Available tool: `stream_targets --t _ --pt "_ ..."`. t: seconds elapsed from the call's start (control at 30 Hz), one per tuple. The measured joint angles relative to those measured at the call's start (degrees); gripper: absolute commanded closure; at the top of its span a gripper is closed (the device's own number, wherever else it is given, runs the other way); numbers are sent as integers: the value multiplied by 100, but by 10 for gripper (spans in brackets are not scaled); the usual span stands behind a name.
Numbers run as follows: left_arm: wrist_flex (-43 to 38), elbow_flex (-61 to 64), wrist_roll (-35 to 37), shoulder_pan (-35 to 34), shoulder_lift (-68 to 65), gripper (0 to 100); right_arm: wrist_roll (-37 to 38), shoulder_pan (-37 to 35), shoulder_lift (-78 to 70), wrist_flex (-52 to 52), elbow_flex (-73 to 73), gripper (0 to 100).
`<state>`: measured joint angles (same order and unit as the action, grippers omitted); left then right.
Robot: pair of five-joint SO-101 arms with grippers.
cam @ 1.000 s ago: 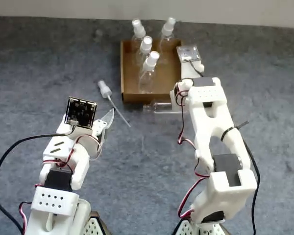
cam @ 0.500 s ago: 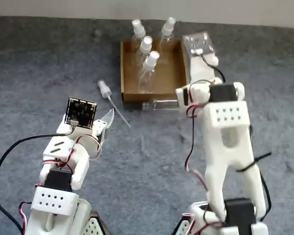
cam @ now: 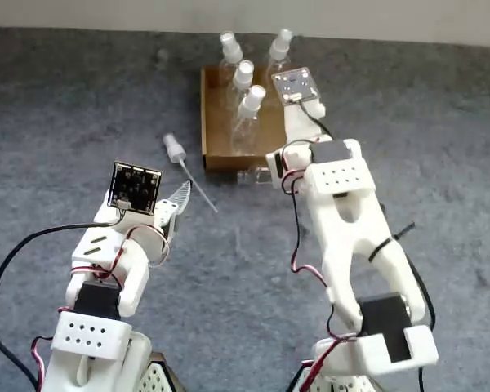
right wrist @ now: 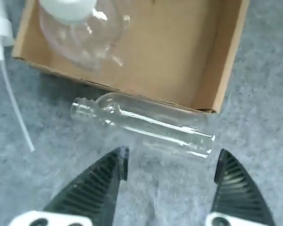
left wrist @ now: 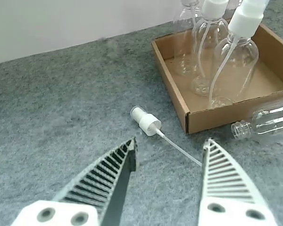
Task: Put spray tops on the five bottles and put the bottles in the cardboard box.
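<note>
A brown cardboard box (cam: 215,122) sits at the back of the grey mat and holds several clear bottles with white spray tops (cam: 251,102). A bare clear bottle (right wrist: 141,125) lies on its side just outside the box's front wall (left wrist: 193,120), neck toward the left arm. My right gripper (right wrist: 173,155) hovers open right above it, the bottle not between the fingers, not touching. A loose spray top (left wrist: 145,121) with a long tube lies on the mat left of the box. My left gripper (left wrist: 170,146) stands open short of it, holding nothing.
The right arm (cam: 335,188) stretches over the mat up to the box's front right corner. A pale wall (cam: 106,12) runs behind the box. Bare grey mat (cam: 237,269) lies between the two arms.
The right arm's wrist swung out to the right of the box and then back left, ending over the lying bottle. The left arm, spray top and bottles have not moved.
</note>
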<state>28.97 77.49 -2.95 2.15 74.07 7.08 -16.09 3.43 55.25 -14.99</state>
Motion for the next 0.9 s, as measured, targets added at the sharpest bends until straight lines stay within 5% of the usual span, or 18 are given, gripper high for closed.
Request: stream_targets --t 0.5,0.9 --pt "0 0 -35 0 0 829 -26 35 -1354 -888 519 742" --pt "0 0 -35 0 0 829 -35 35 -1363 -387 580 742"
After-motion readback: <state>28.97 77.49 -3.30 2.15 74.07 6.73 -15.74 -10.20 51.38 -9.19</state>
